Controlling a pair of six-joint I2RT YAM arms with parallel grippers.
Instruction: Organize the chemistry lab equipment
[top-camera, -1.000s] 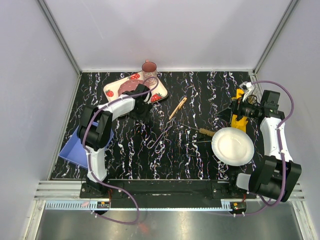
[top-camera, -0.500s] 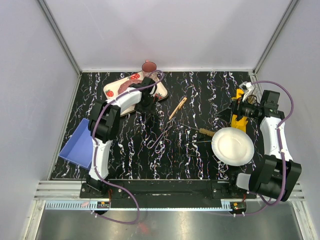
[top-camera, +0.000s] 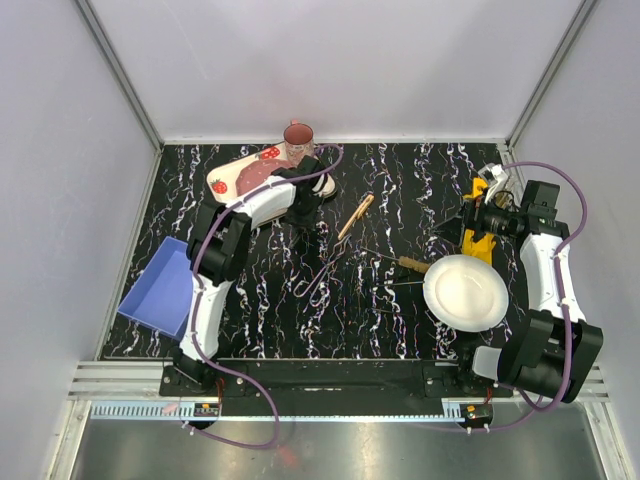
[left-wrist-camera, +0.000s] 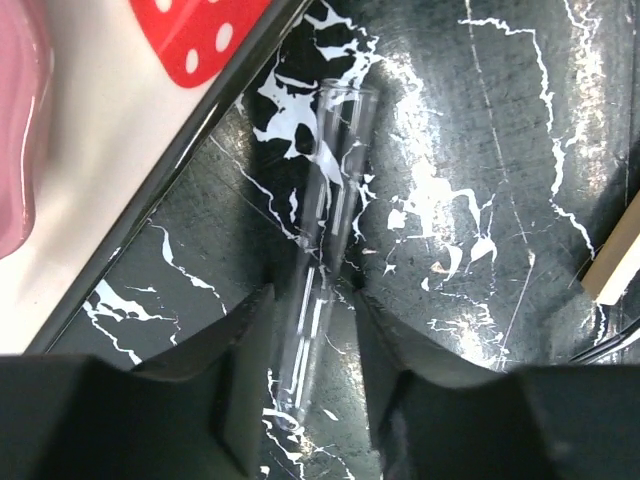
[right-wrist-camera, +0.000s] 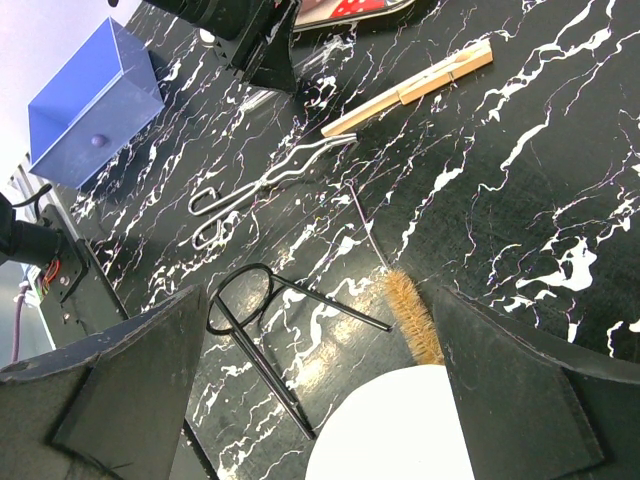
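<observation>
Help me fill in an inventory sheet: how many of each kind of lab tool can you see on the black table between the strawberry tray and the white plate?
Glass test tube: 1
Wooden clamp: 1
Metal wire tong: 1
Black wire stand: 1
Bristle brush: 1
Total: 5

Black marbled table (top-camera: 430, 170) between apparently plain grey walls (top-camera: 330, 70).
</observation>
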